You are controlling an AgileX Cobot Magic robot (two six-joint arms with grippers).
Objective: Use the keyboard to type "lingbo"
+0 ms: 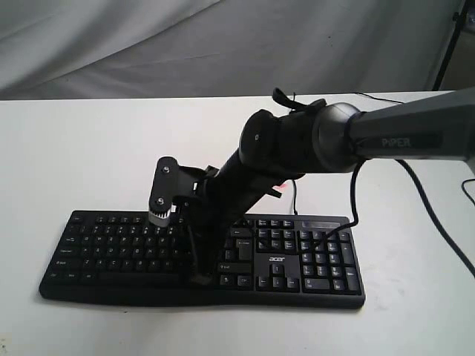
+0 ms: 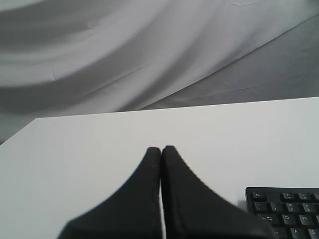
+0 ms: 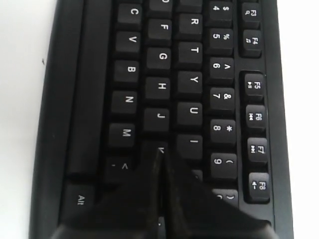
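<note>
The keyboard (image 1: pixel 119 248) is laid flat on the white table (image 1: pixel 89 163), toward the near edge, w/ the num. pad at the right. The right pincer (image 1: pixel 199 280) is positioned over the right side of the letter block. Its fingers are pressed fully together and nothing is held. In the right wrist view the tip is seen at the K key (image 3: pixel 148 147), which is mostly covered; contact appears likely but cannot be confirmed. The left pincer (image 2: pixel 160 149) is likewise fully closed and empty, positioned over bare table, apart from a keyboard corner.
</note>
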